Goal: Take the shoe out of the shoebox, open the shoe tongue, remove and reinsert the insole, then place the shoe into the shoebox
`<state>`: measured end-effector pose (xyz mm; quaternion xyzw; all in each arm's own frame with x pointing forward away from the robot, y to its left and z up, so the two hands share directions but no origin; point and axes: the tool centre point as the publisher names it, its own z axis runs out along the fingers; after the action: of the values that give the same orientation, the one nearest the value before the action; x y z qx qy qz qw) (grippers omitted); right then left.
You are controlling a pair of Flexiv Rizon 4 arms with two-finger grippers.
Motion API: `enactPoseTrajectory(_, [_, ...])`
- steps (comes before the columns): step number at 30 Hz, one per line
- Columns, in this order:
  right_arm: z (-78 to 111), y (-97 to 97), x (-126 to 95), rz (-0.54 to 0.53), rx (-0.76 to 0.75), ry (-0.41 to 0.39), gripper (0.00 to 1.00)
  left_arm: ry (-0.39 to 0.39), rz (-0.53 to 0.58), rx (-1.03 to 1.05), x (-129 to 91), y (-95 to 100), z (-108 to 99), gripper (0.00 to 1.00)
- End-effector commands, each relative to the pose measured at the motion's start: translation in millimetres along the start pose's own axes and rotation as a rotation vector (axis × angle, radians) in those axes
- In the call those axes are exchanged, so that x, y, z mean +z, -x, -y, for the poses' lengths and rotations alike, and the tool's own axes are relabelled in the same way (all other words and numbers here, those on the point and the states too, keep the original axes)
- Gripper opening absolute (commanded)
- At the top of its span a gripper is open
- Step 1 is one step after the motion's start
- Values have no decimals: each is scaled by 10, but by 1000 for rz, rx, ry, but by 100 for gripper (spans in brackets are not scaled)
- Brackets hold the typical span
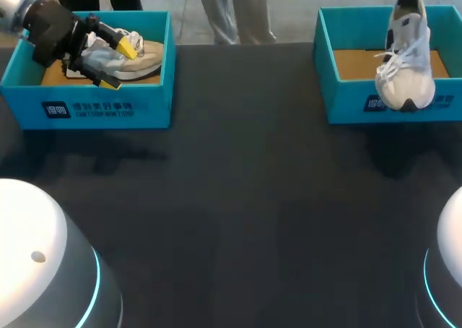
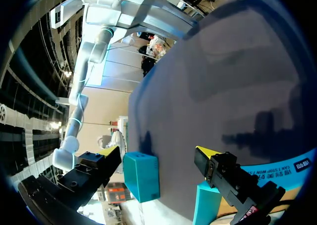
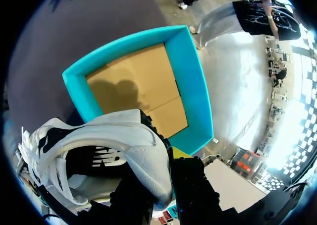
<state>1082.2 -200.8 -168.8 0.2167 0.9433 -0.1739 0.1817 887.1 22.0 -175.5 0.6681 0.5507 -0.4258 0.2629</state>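
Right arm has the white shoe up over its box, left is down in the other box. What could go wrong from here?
1. The white sneaker hangs toe-down from the right pincer, held only at the heel; it might slip or swing.
2. Its loose laces dangle near the right shoebox wall and could snag.
3. The left pincer, open over the beige shoe, may nudge the left shoebox.

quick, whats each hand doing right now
Left hand: open, at the grey shoe in the left shoebox.
Right hand: closed on the white shoe, above the right shoebox.
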Motion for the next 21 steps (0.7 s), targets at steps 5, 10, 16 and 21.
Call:
enactPoseTrajectory(5, [8,23,-23,-28,45,0,0,2,-4,1,-1,4,11,100])
enactPoseTrajectory(10, [8,23,-23,-28,45,0,0,2,-4,1,-1,4,11,100])
enactPoseTrajectory(16, [8,23,-23,-28,45,0,0,2,-4,1,-1,4,11,100])
enactPoseTrajectory(21, [8,23,-23,-28,45,0,0,2,-4,1,-1,4,11,100])
